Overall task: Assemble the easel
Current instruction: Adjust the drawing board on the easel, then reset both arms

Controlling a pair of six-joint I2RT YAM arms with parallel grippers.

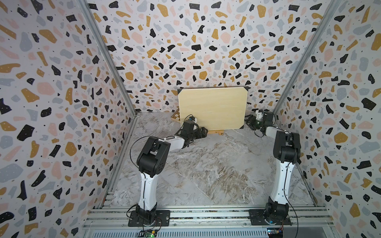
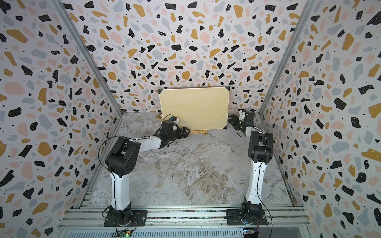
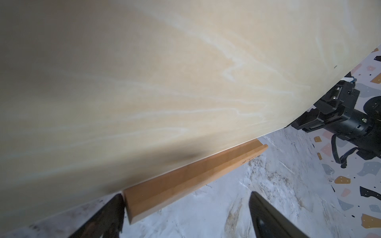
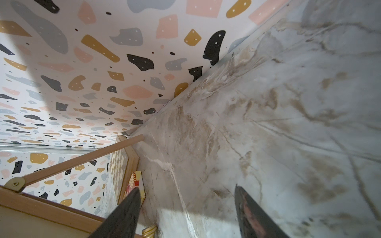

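Easel (image 1: pixel 215 132) stands at the desk's (image 1: pixel 206 164) back, rear leg (image 4: pixel 82 160) out, board (image 1: pixel 212 109) resting on its ledge (image 3: pixel 185 179), so it looks nearly finished. Left pincer (image 1: pixel 203 132) and right pincer (image 1: pixel 249 122) both gape, gripping nothing.

- The back wall (image 1: pixel 206 41), a side wall (image 1: pixel 41 103) and the opposite side wall (image 1: pixel 350 103) are white, strewn with terrazzo blotches of black, ochre, pink and grey-blue.
- Bare metal posts (image 1: pixel 108 57) run along both corners where the back wall meets the side walls.
- The worktop (image 1: pixel 206 164) has a marble look, grey-white with brown veins, and reaches all three walls.
- Slotted aluminium rails (image 1: pixel 206 213) line its near edge.
- The light is soft and even; in the right wrist view a broad dim shadow (image 4: pixel 31 72) lies on the wall.
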